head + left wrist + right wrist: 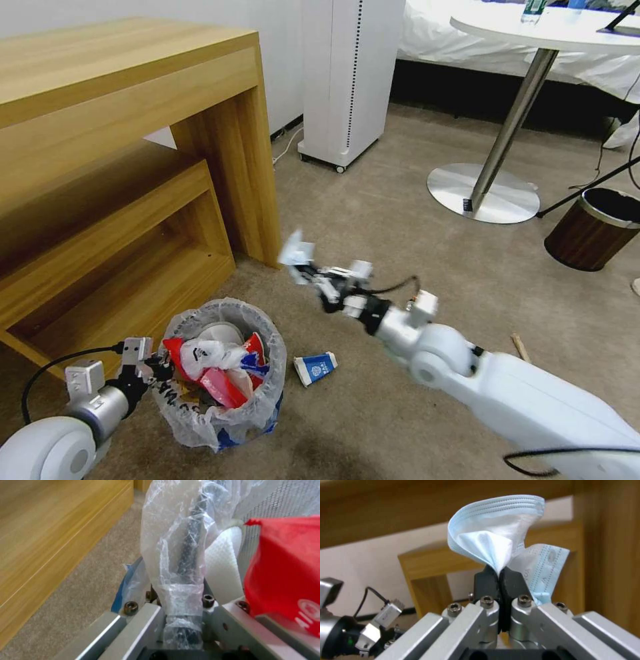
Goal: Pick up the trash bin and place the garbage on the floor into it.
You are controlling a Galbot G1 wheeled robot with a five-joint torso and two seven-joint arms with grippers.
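The trash bin [267, 333], lined with a crinkly white bag, sits low at the front left, holding red wrappers and white litter. My left gripper [157, 367] is shut on its left rim; the left wrist view shows the bag-wrapped rim [186, 555] pinched in the left gripper [183, 600], beside a red wrapper [286, 580]. My right gripper [303, 267] is in the air near the desk leg, shut on a light blue face mask [297, 252]. In the right wrist view the mask [493, 535] sticks up from the right gripper [500, 576]. A blue-white carton [315, 367] lies right of the bin.
A wooden desk [133, 133] with a low shelf stands on the left. A white appliance [347, 80] is at the back. A round table's metal base [483, 193] and a brown wood-grain bin [593, 230] are on the right. A wooden stick [519, 347] lies beside my right arm.
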